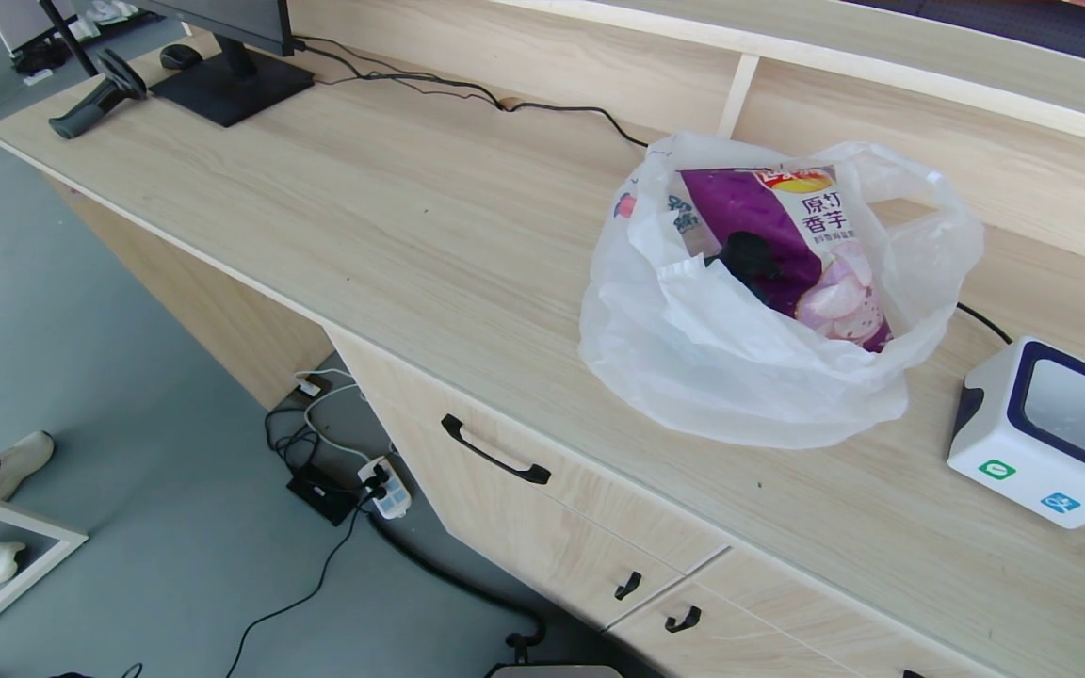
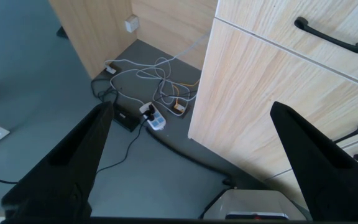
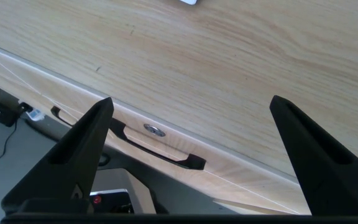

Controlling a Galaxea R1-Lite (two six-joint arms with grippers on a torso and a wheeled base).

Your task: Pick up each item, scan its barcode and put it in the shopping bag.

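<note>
A white plastic shopping bag [image 1: 750, 367] sits on the wooden counter [image 1: 392, 235] right of centre. Inside it lies a purple chip packet [image 1: 787, 245] with a small dark item [image 1: 745, 259] resting against it. A white and navy barcode scanner box [image 1: 1046, 431] stands on the counter at the right. My left gripper [image 2: 191, 155] is open, held low in front of the cabinet and over the floor. My right gripper [image 3: 191, 155] is open too, hovering above the counter's front edge with nothing between its fingers.
A monitor base [image 1: 232, 85], a mouse [image 1: 180, 56] and a handheld scanner [image 1: 95, 99] sit at the counter's far left. Cables [image 1: 505, 99] run along the back. Drawers with black handles [image 1: 495, 452] face me. A power strip [image 1: 382, 485] and cords lie on the floor.
</note>
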